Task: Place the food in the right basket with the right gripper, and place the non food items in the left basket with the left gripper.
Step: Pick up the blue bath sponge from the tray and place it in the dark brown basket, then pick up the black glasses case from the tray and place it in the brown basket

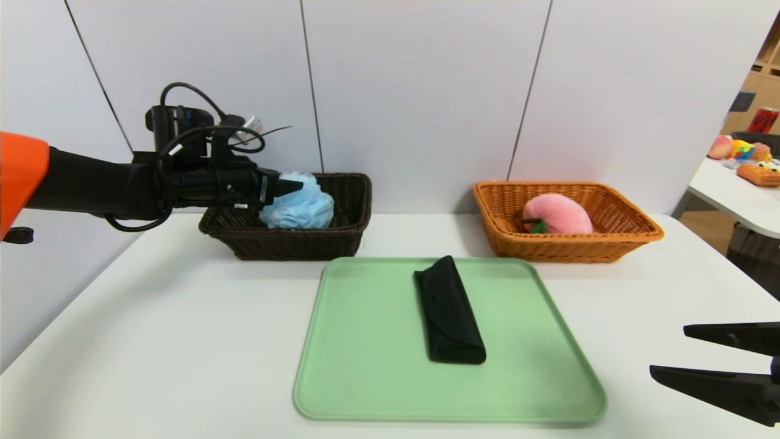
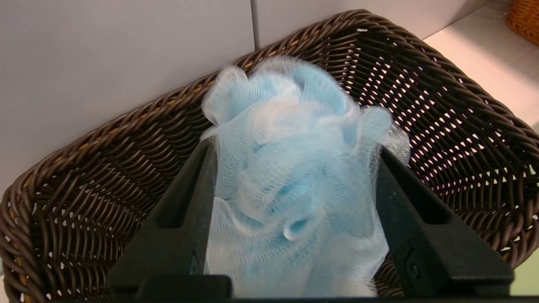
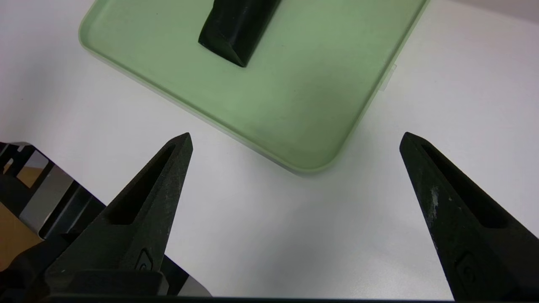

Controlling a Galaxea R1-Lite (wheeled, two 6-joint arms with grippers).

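Observation:
The light blue mesh pouf (image 1: 301, 210) sits inside the dark brown left basket (image 1: 347, 189). My left gripper (image 1: 292, 183) hovers at the pouf's upper left side. In the left wrist view the left gripper (image 2: 294, 146) is open, its fingers spread wide, with the pouf (image 2: 290, 176) bulging between them over the left basket (image 2: 442, 105). The pink plush peach (image 1: 557, 214) lies in the orange-tan right basket (image 1: 634, 228). The black case (image 1: 451, 311) (image 3: 238, 25) lies on the green tray (image 1: 365, 341). My right gripper (image 1: 669, 349) (image 3: 295, 135) is open and empty, low beside the tray's near right corner.
The green tray (image 3: 303, 97) takes up the middle of the white table (image 1: 152, 341). Both baskets stand along the back against the wall. A second table (image 1: 731, 189) at the far right carries small toys and a red can (image 1: 765, 119).

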